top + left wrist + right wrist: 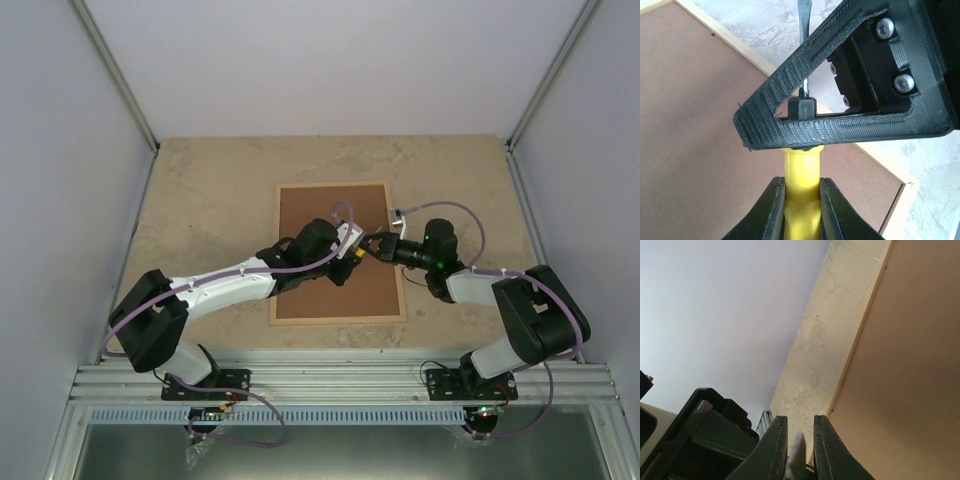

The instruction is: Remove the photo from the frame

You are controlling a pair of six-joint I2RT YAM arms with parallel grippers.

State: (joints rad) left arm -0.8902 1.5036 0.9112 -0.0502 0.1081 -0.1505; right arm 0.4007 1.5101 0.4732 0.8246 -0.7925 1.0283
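Observation:
The frame (402,290) of pale wood lies face down on the table, its brown backing board (320,210) facing up. The photo is hidden under it. My left gripper (350,256) is shut on the yellow handle of a screwdriver (802,167), above the board's right side. My right gripper (373,243) meets it from the right. Its fingers (850,60) are closed on the screwdriver's black collar, where the handle meets the blade. The frame's moulding also shows in the left wrist view (740,47) and in the right wrist view (860,340).
The beige stone-patterned table (200,200) surrounds the frame. White walls (60,150) with metal posts stand to the left, right and back. The arm bases sit on an aluminium rail (340,380) at the near edge.

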